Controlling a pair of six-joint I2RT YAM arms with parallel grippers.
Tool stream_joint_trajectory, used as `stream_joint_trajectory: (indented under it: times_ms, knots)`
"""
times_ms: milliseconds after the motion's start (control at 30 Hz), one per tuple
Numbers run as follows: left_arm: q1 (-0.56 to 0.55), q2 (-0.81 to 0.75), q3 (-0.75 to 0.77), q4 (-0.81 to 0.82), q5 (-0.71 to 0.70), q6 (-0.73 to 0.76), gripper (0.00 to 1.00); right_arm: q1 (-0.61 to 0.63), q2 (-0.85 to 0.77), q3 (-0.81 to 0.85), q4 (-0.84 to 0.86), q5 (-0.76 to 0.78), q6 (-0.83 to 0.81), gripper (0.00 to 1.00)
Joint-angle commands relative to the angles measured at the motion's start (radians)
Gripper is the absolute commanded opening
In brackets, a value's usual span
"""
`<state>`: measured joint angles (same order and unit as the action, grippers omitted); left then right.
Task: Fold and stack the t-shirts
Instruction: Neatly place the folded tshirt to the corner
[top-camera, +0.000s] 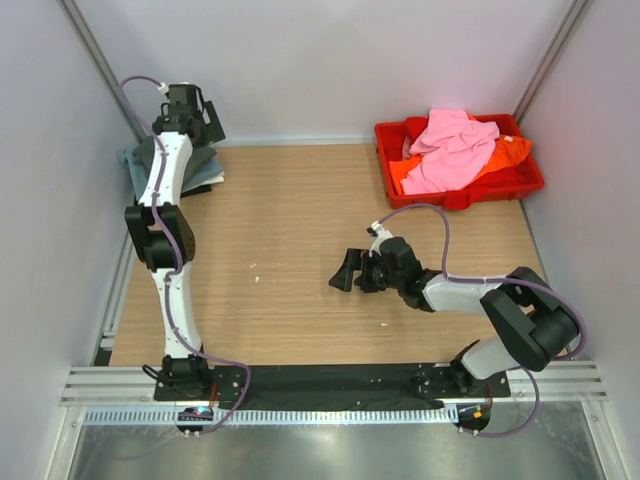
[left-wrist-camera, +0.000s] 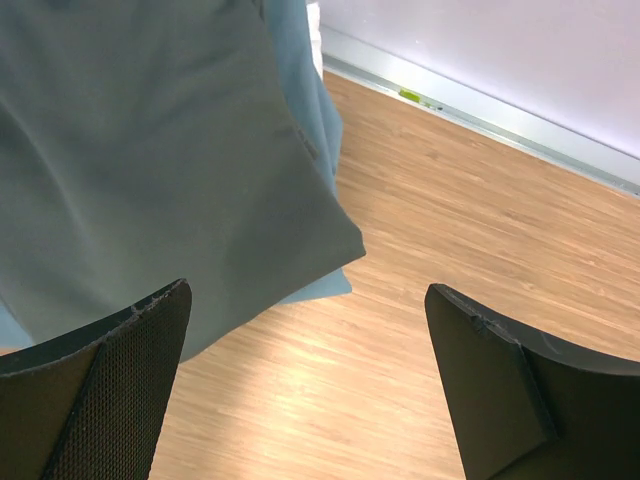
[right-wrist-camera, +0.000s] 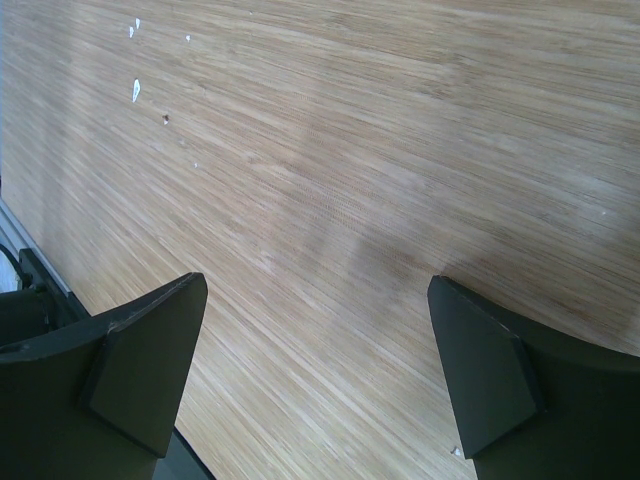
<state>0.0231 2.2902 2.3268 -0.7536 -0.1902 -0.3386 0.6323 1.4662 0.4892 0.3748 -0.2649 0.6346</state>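
A folded stack of t-shirts (top-camera: 205, 168) lies at the table's back left. In the left wrist view the top one is dusty grey-teal (left-wrist-camera: 150, 150), with a lighter teal one (left-wrist-camera: 318, 120) showing under its edge. My left gripper (top-camera: 205, 125) hovers over the stack's right edge, open and empty (left-wrist-camera: 310, 335). A pink t-shirt (top-camera: 452, 150) and an orange t-shirt (top-camera: 508, 152) lie crumpled in the red tray (top-camera: 470, 195) at the back right. My right gripper (top-camera: 350, 270) is open and empty (right-wrist-camera: 315, 335), low over bare wood mid-table.
White walls close in the table on the left, back and right. A metal rail (left-wrist-camera: 480, 125) runs along the foot of the back wall. Small white specks (top-camera: 255, 272) lie on the wood left of the right gripper.
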Motion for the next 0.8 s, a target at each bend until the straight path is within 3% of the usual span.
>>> stream_joint_trajectory:
  times_ms: [0, 267, 400, 633, 767]
  knots:
    - [-0.008, 0.048, 0.055, -0.003, -0.023, 0.029, 1.0, 0.007, 0.008, -0.021, -0.034, 0.001, -0.003, 1.0]
    - [-0.014, 0.077, -0.038, 0.03, 0.055, 0.019, 1.0, 0.007, 0.008, -0.021, -0.033, 0.003, -0.001, 0.99]
    - [-0.07, 0.065, -0.026, 0.026, 0.06, 0.044, 1.0, 0.007, 0.013, -0.02, -0.033, 0.004, -0.003, 0.99]
    - [-0.123, -0.104, 0.065, -0.015, -0.034, 0.084, 1.0, 0.007, 0.014, -0.02, -0.033, 0.006, -0.001, 1.0]
    - [-0.162, -0.265, 0.014, -0.015, -0.023, 0.082, 1.0, 0.007, 0.016, -0.017, -0.034, 0.009, 0.0, 0.99]
